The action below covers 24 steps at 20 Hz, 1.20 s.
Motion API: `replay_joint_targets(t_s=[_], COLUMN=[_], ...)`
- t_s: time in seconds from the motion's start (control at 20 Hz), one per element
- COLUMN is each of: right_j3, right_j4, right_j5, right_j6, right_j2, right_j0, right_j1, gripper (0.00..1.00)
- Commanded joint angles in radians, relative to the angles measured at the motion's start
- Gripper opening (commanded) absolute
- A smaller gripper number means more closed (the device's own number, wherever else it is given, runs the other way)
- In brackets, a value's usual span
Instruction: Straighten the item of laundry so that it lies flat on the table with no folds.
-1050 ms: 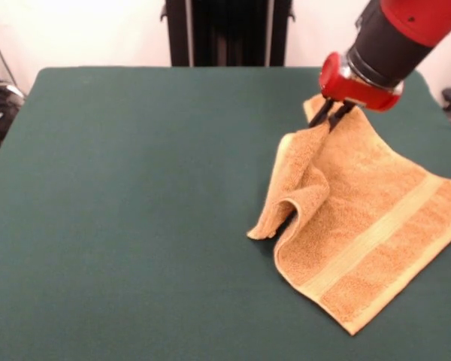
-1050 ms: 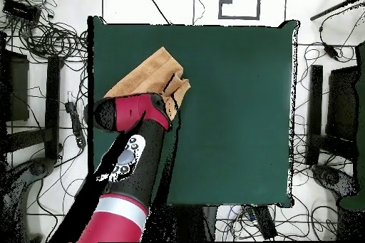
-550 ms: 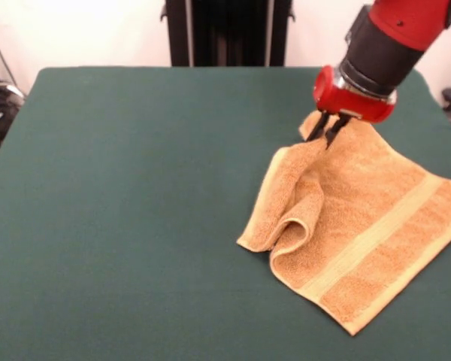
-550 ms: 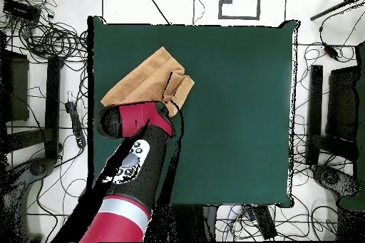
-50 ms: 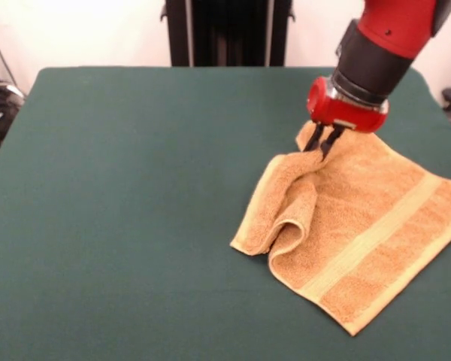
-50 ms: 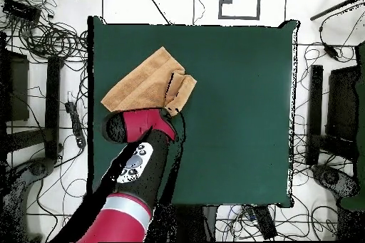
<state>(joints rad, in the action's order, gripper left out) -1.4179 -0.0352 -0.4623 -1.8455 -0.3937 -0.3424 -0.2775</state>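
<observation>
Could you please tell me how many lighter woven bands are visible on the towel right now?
1. The band crosses the flat part of the towel diagonally near its front-right edge; another may be hidden under the fold.

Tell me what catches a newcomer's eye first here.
The red arm's pincer is shut on the far corner of an orange-tan hand towel at the right of the green table. The towel's left edge is curled over in a fold; the rest lies flat.
</observation>
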Motion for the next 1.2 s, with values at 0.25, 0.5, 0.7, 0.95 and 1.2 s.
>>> replay_joint_targets(t_s=[0.25, 0.5, 0.7, 0.95, 1.2], right_j3=[-0.085, -0.090, -0.083, -0.082, -0.097], right_j4=[-0.131, -0.144, -0.151, -0.157, -0.164], right_j5=[0.167, 0.170, 0.156, 0.141, -0.002], right_j6=[-0.306, -0.294, -0.276, -0.266, -0.238], right_j2=[0.100, 0.105, 0.099, 0.095, 0.093], right_j0=[0.013, 0.019, 0.015, 0.014, 0.017], right_j1=[0.096, 0.093, 0.098, 0.090, 0.008], gripper=[1.00, 1.00, 1.00, 1.00, 1.00])
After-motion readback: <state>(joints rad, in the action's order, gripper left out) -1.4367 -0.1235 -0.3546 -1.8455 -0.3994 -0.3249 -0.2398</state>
